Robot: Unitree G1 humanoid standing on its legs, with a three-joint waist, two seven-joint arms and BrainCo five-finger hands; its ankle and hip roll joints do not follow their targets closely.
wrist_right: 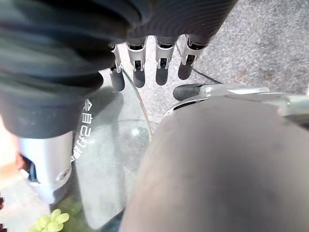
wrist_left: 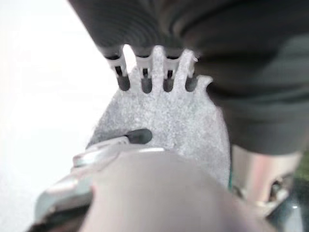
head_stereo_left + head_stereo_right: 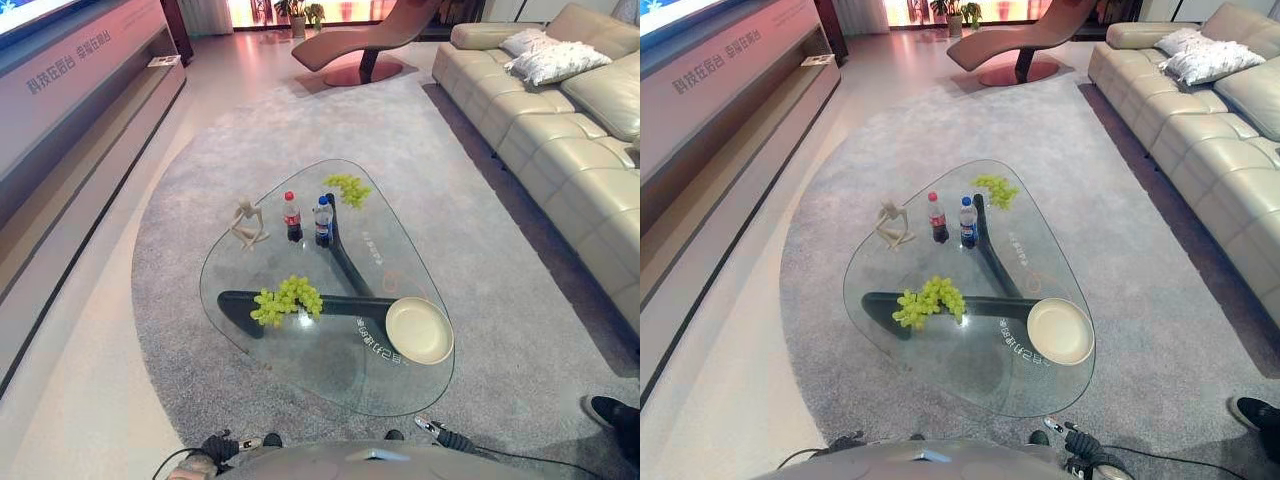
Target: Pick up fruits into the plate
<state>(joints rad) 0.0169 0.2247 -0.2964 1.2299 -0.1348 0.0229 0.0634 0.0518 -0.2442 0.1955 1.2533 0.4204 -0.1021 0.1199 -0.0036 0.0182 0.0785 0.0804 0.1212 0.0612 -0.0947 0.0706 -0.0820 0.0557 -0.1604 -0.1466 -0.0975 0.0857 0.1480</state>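
Both hands hang low by the robot's sides, well short of the glass bench [image 3: 300, 190]; the left hand [image 2: 154, 79] shows straight, relaxed fingers over the grey rug [image 3: 480, 200], holding nothing, and the right hand [image 1: 149, 72] hangs the same way, fingers loose and empty, just off the bench's near edge. The fruit is untouched: one bunch of green grapes [image 3: 287, 299] lies near the middle of the bench, toward the robot's left, and a second, smaller bunch of grapes [image 3: 348, 188] sits at the far end. The cream plate [image 3: 419, 330] waits empty at the near right corner. Between the bunches stand two bottles [image 3: 307, 218] and a small wooden figure [image 3: 247, 224]. From where I stand the risks look plain: the far bunch needs a long reach past the bottles, and a passing arm could tip them. Grapes are soft and loosely attached, so a hard squeeze may crush them or shed loose ones across the slick glass.
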